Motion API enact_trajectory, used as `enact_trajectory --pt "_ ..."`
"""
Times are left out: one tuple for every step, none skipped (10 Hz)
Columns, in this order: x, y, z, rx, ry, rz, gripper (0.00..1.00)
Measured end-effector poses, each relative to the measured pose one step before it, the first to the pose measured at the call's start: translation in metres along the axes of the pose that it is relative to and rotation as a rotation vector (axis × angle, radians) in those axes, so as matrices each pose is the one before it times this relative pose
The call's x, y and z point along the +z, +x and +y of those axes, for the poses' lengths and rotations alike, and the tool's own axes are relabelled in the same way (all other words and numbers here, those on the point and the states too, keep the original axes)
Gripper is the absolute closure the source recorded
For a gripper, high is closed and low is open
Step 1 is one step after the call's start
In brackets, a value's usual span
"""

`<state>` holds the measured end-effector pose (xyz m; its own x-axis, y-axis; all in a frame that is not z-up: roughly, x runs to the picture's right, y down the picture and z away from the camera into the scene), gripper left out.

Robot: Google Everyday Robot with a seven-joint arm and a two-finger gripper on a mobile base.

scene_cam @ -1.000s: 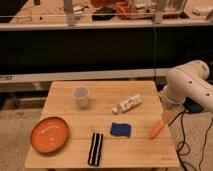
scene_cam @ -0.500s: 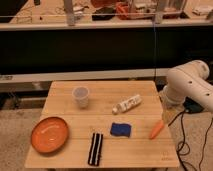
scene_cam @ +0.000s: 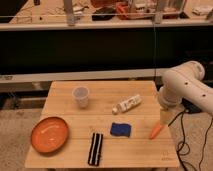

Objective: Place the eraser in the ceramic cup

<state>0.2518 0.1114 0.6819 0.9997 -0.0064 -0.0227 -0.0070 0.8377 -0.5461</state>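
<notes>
Camera view shows you've everything left: eraser [scene_cam: 95, 149] lies on the table [scene_cam: 102, 119], apart from ceramic cup [scene_cam: 80, 96]; gripper [scene_cam: 164, 117] hovers right, grip unreadable.

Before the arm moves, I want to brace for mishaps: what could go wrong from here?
1. The gripper hangs at the table's right side beside an orange object; the blue pad lies between it and the eraser, so a low sweep could shove either.
2. The eraser is long and the cup small; dropped in, it may stick out and tip the cup.
3. The eraser lies near the front edge and could be nudged off.
</notes>
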Motion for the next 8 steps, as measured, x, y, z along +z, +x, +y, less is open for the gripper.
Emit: enact_trajectory --pt "0.00012 -0.02285 0.00201 -0.02028 -0.00305 -0.00175 0.20" --pt "0.00107 -0.02024 0.00184 -0.02410 -0.00396 -0.00360 0.20" --pt "0.00077 -0.01038 0.00156 -0.01297 -0.00303 -0.00102 0.20" --pt "0.00196 -0.01417 0.00244 -0.01711 -0.00484 -0.00128 0.20" --pt "0.00255 -0.01688 0.00030 -0.02063 0.00081 -0.00985 0.20" --pt "0.00339 -0.01220 0.00145 -0.01131 0.00036 -0.01834 0.20" --pt "0.00487 -0.01118 0.00247 -0.01364 0.00347 -0.01655 0.20" --pt "0.00252 -0.00427 -0.00001 -0.00565 0.00380 -0.00464 0.20"
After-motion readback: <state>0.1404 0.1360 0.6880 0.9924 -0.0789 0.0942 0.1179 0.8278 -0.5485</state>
